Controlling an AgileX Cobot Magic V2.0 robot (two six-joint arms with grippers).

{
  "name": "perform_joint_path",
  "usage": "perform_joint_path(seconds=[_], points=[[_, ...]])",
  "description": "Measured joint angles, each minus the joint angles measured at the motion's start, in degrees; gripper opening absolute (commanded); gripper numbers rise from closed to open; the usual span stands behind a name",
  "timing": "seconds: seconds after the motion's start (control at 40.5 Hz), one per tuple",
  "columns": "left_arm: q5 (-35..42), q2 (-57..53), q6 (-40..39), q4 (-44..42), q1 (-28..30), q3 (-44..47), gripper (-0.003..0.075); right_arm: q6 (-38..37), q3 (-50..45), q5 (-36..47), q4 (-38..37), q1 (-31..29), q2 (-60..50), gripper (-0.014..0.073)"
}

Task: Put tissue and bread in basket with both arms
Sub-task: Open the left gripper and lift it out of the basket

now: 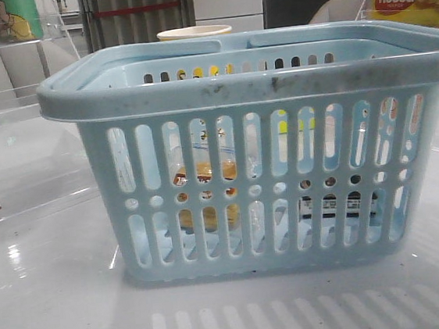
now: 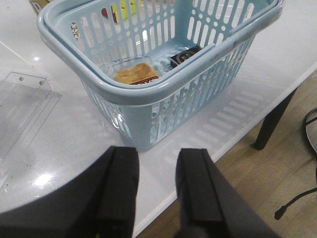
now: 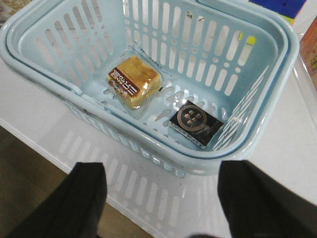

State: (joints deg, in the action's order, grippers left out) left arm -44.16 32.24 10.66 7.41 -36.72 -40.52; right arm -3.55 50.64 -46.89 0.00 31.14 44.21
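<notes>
Hovering tools: two, both empty and clear of the basket.
Left tool (image 2: pixel 158 188): jaws narrowly parted, holding nothing, above the worktop (image 2: pixel 64 148) edge.
Right tool (image 3: pixel 161 198): jaws spread wide, holding nothing.
Basket (image 3: pixel 250 136): one, upright on the worktop, just beyond both tools.
Bread (image 3: pixel 133 81): one, lying on the basket floor.
Tissue (image 3: pixel 195 122): one, beside the bread on the same floor, apart from it.

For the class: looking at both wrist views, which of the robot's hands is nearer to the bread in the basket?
Probably the right. The right hand hangs open just short of the basket's near rim, looking down on the bread. The left hand sits farther back, over bare table.
</notes>
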Motion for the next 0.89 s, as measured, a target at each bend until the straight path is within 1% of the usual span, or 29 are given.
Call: perform_joint_path(seconds=[0.049,0.074,0.123,0.222,0.296,0.37,0.543,0.765,0.888], points=[[0.09,0.0,0.0,0.0,0.0,0.0,0.0274,0.0,0.0,-0.62,-0.63,0.0,0.33,0.0409],[0.09,0.0,0.0,0.0,0.0,0.1,0.0274,0.0,0.0,-0.92,-0.88,0.0,0.49,0.0388],[0.09,0.0,0.0,0.0,0.0,0.09,0.0274,0.0,0.0,-1.38,-1.24,0.0,1.0,0.0304],[0.09,0.0,0.0,0.0,0.0,0.09,0.0274,0.0,0.0,-1.84,-1.6,0.0,1.76,0.0177],[0.09,0.0,0.0,0.0,0.0,0.09,0.0274,0.0,0.0,-1.95,-1.6,0.0,2.16,0.0104],[0.09,0.0,0.0,-0.08,0.0,0.09,0.0274,0.0,0.0,-1.95,-1.63,0.0,2.46,0.0057],[0.09,0.0,0.0,-0.08,0.0,0.09,0.0274,0.0,0.0,-2.04,-2.09,0.0,2.49,0.0057],[0.09,0.0,0.0,-0.13,0.0,0.09,0.0274,0.11,0.0,-3.11,-7.05,0.0,2.49,0.0057],[0.09,0.0,-0.11,-0.21,0.0,0.09,0.0274,0.11,0.0,-3.32,-7.56,0.0,2.49,0.0057]])
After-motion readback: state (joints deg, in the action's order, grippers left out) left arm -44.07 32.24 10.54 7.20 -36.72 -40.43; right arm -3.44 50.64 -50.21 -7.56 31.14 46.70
